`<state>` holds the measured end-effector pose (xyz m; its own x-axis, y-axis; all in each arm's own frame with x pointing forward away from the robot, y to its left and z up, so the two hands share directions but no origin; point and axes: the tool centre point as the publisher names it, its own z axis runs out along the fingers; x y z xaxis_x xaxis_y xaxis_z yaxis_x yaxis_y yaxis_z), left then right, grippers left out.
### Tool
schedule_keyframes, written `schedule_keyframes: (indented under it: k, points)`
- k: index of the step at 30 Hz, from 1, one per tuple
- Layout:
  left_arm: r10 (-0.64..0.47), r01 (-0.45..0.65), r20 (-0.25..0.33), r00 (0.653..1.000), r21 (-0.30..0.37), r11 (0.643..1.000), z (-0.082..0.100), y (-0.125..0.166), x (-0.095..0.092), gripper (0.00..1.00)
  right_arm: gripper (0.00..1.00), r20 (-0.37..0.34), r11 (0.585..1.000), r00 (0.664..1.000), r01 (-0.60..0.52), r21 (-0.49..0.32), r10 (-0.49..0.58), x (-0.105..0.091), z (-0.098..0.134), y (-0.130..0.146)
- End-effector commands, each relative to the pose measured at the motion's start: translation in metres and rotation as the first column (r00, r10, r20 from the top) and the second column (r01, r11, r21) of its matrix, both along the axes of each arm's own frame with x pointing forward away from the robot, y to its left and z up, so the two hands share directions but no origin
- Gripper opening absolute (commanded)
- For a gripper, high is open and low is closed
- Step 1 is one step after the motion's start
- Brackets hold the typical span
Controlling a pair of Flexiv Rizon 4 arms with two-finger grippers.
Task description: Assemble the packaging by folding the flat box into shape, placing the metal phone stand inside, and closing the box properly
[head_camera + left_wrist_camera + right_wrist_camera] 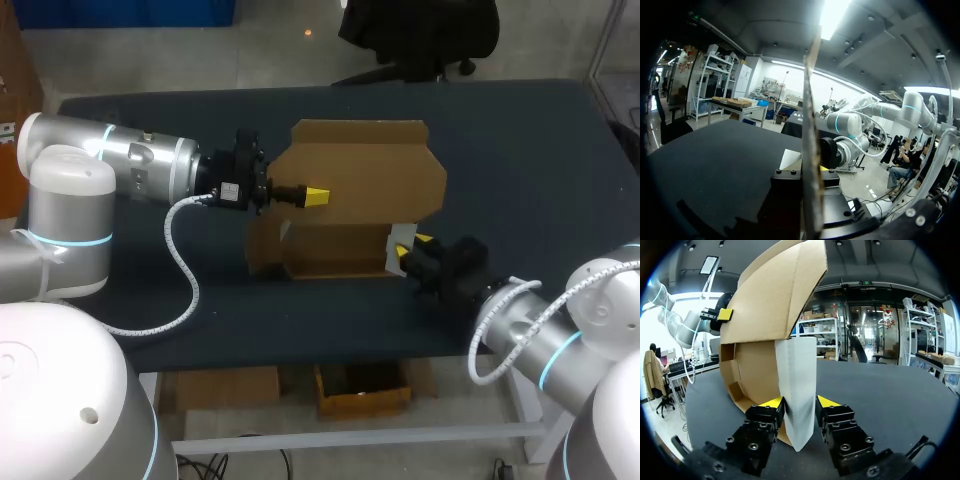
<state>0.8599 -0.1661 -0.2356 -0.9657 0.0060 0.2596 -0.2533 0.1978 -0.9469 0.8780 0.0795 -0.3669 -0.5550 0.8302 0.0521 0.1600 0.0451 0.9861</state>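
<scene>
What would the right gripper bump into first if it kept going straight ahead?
The white flap sits between the right gripper's fingers, so it would push into that first. Behind it stands the brown cardboard box wall, I think; depth is unclear.

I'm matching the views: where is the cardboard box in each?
Head view: cardboard box at mid-table.
Left wrist view: box edge-on, in the left end effector.
Right wrist view: box ahead, white flap in the right end effector.
Shared landmark: the left end effector on the box.
</scene>
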Motion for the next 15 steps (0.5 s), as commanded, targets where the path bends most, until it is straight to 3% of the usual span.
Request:
schedule_keyframes:
  k: [1,15]
  points:
    - [-0.003,0.003,-0.001,1.0,-0.001,1.0,-0.0041,-0.0014,0.0003,0.0,0.38,0.018,0.982,0.982,0.188,-0.024,-0.187,0.0018,-0.0014,0.0041]
    - [-0.003,0.003,-0.001,1.0,-0.001,1.0,-0.0041,-0.0014,0.0003,0.0,0.37,0.022,0.948,0.948,0.317,-0.019,-0.316,0.0047,0.0001,0.0028]
